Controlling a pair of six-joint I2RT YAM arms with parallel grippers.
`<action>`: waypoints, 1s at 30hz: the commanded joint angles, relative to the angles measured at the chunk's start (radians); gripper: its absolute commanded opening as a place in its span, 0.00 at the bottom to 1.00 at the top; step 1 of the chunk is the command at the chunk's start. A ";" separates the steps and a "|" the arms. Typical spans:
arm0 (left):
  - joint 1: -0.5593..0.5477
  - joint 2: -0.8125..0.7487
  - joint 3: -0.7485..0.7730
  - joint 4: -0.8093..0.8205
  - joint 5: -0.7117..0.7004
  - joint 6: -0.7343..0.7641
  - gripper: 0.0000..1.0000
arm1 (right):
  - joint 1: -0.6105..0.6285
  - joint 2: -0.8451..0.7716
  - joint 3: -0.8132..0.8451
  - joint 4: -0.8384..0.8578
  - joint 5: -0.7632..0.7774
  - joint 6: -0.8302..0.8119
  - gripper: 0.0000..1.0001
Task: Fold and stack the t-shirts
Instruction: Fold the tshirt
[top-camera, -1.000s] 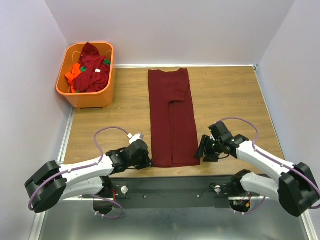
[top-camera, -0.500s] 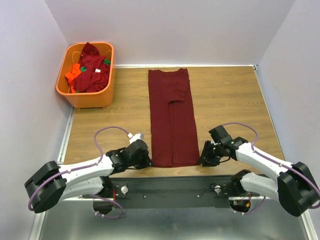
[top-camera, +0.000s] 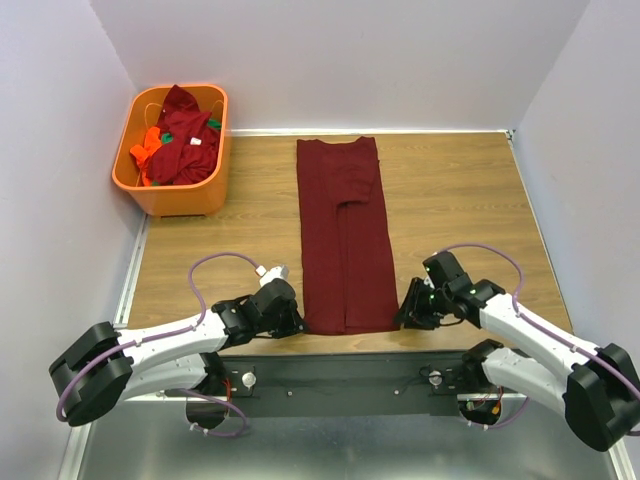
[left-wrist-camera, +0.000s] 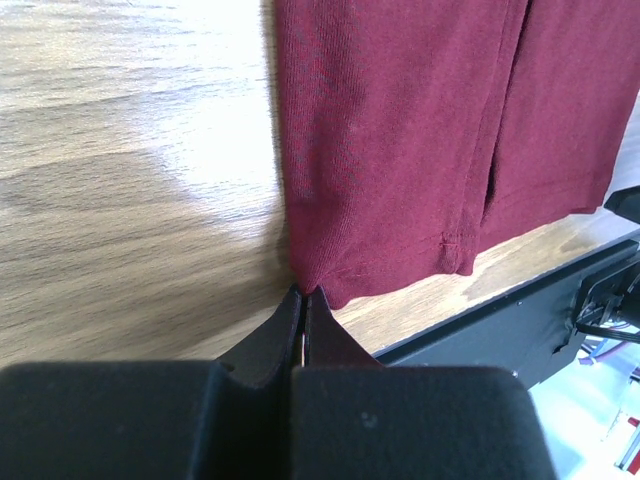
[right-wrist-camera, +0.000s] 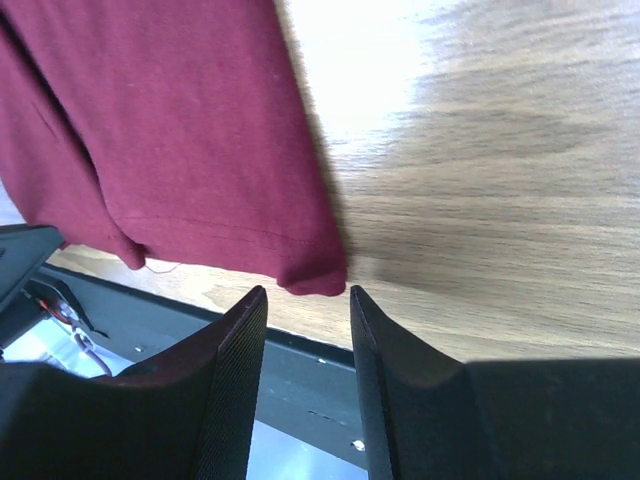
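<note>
A dark maroon t-shirt (top-camera: 343, 235), folded into a long narrow strip, lies down the middle of the wooden table (top-camera: 450, 190). My left gripper (top-camera: 297, 324) is shut on the shirt's near left hem corner (left-wrist-camera: 308, 275). My right gripper (top-camera: 402, 316) is open, its fingers on either side of the near right hem corner (right-wrist-camera: 312, 276) without touching it. More maroon, orange and green shirts (top-camera: 178, 140) are heaped in the basket at the far left.
The orange plastic basket (top-camera: 185, 195) stands at the table's far left corner. A black rail (top-camera: 340, 375) runs along the near edge just below the shirt's hem. Pale walls enclose the table on three sides.
My right gripper has stayed at the shirt's near right hem corner. The left gripper and the shirt have stayed put.
</note>
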 joint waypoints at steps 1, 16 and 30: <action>0.002 -0.011 -0.011 0.011 0.016 0.012 0.00 | 0.006 0.001 0.034 -0.004 0.034 -0.019 0.47; 0.002 -0.002 -0.008 0.013 0.018 0.015 0.00 | 0.008 0.093 -0.018 0.059 0.039 -0.058 0.34; -0.024 -0.005 0.009 0.013 0.033 0.031 0.00 | 0.006 -0.020 -0.050 -0.020 0.030 -0.044 0.01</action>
